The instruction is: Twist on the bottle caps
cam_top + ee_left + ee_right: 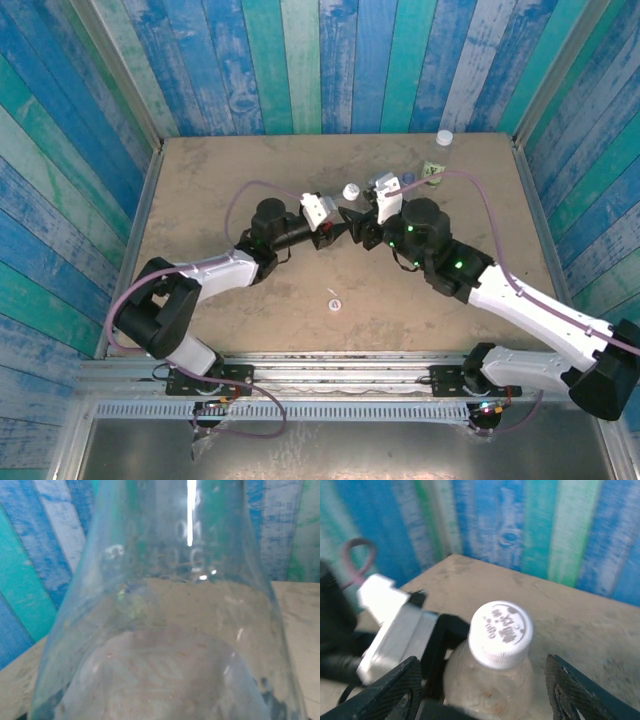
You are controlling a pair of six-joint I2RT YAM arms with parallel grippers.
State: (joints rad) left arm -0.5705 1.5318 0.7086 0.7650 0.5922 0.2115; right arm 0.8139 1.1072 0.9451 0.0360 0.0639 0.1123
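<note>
Your left gripper (pixel 338 224) pinches the bottle (pixel 485 690), which looks light, thin and slippery, at mid-worktop (pixel 400 310), so take the ribbed cap (pixel 501 632) gently by its rim with the spread right gripper (pixel 480 675).

A clear bottle (pixel 485 685) stands upright at mid-table. A ribbed white cap (pixel 501 632) with print on its top sits on its neck. A second bottle (pixel 438 162), clear with a greenish label and also capped in white, stands at the far right edge. A loose cap (pixel 334 304) lies flat on the table nearer the front, well apart from both.
</note>
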